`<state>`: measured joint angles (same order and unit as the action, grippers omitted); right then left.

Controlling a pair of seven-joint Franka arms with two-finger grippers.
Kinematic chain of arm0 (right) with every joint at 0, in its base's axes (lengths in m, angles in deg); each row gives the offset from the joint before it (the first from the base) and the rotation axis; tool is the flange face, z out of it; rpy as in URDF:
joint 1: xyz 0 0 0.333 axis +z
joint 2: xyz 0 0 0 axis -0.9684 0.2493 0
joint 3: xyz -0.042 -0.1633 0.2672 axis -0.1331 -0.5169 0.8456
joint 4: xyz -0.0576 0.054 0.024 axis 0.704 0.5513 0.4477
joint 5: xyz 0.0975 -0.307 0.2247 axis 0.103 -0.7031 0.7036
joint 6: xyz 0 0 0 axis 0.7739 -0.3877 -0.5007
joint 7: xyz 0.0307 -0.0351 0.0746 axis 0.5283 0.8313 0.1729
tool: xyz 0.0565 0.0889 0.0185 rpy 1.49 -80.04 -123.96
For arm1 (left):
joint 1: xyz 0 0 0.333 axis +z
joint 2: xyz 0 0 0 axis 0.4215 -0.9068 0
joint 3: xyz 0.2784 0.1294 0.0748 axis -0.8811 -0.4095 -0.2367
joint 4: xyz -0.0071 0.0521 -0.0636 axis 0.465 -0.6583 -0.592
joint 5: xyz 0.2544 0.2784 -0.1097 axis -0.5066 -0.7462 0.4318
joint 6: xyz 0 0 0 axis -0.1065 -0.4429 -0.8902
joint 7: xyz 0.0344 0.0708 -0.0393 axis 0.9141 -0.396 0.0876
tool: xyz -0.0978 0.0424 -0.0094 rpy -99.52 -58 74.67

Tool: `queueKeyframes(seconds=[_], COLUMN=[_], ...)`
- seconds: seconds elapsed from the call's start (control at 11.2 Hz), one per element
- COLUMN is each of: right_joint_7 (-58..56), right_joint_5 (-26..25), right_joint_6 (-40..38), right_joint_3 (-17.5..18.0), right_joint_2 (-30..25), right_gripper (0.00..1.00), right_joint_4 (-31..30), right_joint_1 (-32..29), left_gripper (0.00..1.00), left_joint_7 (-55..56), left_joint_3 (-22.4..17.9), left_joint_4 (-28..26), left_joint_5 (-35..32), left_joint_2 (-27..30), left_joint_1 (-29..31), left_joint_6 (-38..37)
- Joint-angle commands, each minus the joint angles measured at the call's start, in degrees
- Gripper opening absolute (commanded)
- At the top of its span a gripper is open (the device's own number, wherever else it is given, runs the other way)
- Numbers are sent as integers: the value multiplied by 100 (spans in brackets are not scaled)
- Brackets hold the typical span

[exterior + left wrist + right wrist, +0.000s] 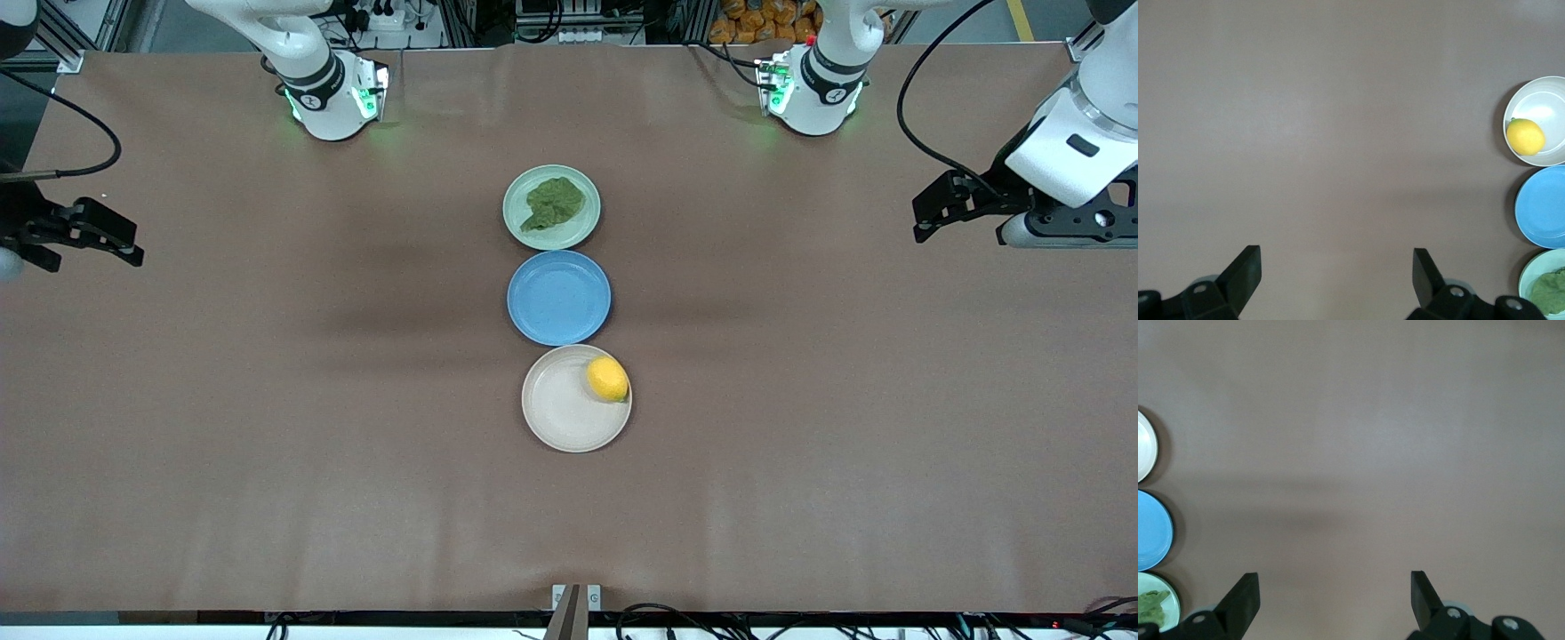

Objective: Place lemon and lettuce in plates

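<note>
- Lemon [608, 380]: lies in the beige plate [564, 413], close against the rim on the side toward the left arm's end of the table. It is well apart from either set of fingers and nothing holds it, so I judge this half of the task done.
- Lettuce [552, 204]: lies flat in the mint green plate [551, 233], the plate farthest from the front camera, equally free of any grip.
- Blue plate [558, 297]: sits between the other two, touching or nearly touching both, and carries nothing. It seems no part of the job.
- Left gripper [925, 217]: hangs over bare table [267, 400] at its own end, fingers [1245, 270] spread wide and grasping nothing; the row of plates sits well off to one side of them.
- Right gripper [124, 244]: hangs likewise over its own end, fingers [1241, 593] released and empty.
- Reading: with both items plated and both arms drawn out to the ends, the arrangement looks like a finished task.
</note>
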<state>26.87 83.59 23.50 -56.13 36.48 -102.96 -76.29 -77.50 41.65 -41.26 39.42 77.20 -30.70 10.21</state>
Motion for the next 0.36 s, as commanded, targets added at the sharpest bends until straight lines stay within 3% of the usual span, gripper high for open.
queueKeyframes(seconds=[0.0,0.27], right_joint_7=[-70,-70], right_joint_5=[54,54], right_joint_6=[-81,-72], right_joint_3=[-80,-80], right_joint_2=[-44,-44], right_gripper=[100,100], right_joint_4=[41,32], right_joint_1=[125,134], left_gripper=[100,100], left_joint_7=[-188,-188], left_joint_3=[20,20], left_joint_4=[136,154], left_joint_5=[102,102], left_joint_2=[-28,-28], left_joint_1=[50,50], left_joint_6=[-171,-180])
